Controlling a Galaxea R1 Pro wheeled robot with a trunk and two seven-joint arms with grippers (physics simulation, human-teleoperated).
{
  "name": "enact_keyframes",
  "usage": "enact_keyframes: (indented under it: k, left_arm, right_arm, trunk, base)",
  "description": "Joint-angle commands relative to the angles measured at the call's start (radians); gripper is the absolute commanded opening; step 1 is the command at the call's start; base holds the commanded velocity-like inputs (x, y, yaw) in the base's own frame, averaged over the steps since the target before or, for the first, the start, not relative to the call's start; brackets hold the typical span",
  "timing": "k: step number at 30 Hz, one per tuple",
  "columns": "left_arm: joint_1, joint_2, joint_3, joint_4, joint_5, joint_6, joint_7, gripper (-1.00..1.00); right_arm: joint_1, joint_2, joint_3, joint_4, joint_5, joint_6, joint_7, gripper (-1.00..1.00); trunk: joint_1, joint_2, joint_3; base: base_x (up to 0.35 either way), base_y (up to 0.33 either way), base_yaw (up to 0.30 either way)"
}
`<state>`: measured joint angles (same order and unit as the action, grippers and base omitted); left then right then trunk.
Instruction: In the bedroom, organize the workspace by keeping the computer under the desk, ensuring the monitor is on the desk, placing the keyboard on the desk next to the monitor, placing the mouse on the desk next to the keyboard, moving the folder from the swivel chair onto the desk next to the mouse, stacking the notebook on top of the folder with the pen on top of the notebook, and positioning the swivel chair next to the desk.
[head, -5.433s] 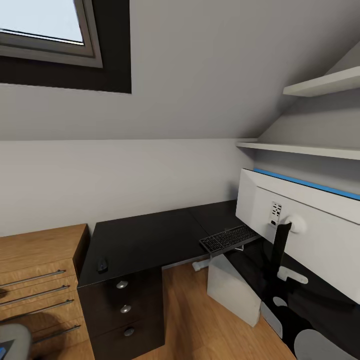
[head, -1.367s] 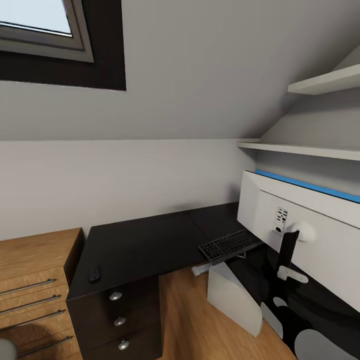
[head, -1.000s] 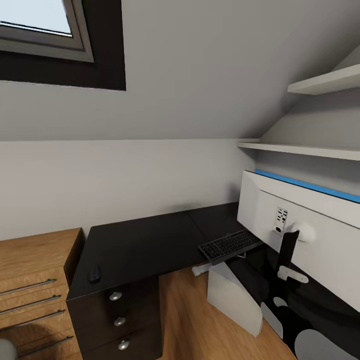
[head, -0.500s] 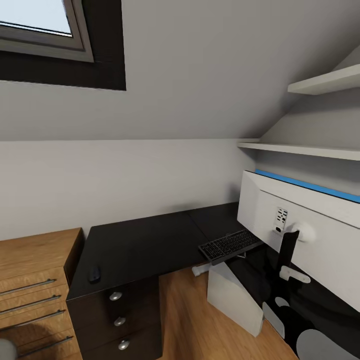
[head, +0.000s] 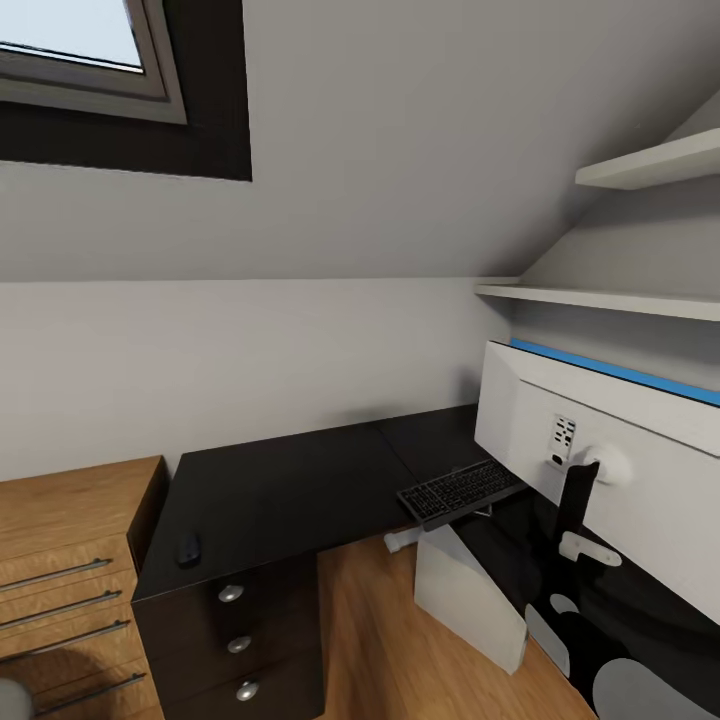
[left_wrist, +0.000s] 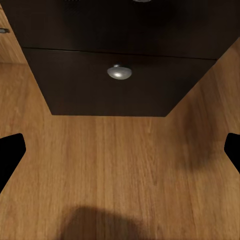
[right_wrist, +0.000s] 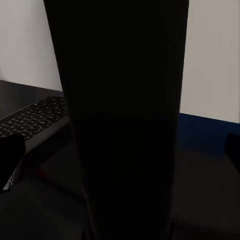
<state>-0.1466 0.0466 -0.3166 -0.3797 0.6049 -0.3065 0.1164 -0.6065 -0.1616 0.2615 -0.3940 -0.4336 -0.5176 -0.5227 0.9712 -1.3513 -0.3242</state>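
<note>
your head view has the desk (head: 290, 480) running left to right, mouse (head: 188, 547) near its left front edge above the drawers. keyboard (head: 462, 490) sits further right, hanging over the front edge, just beside the monitor (head: 620, 470), which shows its white back. computer (head: 468, 597) stands on the floor below the keyboard. left gripper (left_wrist: 120, 150) fingers are spread wide over wood floor, facing a drawer knob (left_wrist: 119, 73). right gripper (right_wrist: 120, 150) is spread too, right up against the monitor's stand (right_wrist: 125, 115).
</note>
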Motion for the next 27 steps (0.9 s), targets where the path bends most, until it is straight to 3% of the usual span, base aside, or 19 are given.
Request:
enact_keyframes:
  k: [1, 27]
  left_arm:
    - [-0.001, 0.001, -0.009, -0.001, 0.004, -0.003, 0.008, 1.00]
    - [-0.001, 0.001, -0.009, -0.001, 0.004, -0.003, 0.008, 1.00]
  right_arm:
    - [-0.001, -0.001, 0.009, 0.000, -0.008, -0.004, -0.005, 1.00]
    - [-0.001, -0.002, 0.008, 0.000, -0.008, -0.002, -0.006, 1.00]
  trunk:
    - [0.000, -0.001, -0.001]
    - [0.000, -0.001, -0.001]
  base:
    - [0.069, 0.000, 0.000]
    - [0.008, 0.000, 0.000]
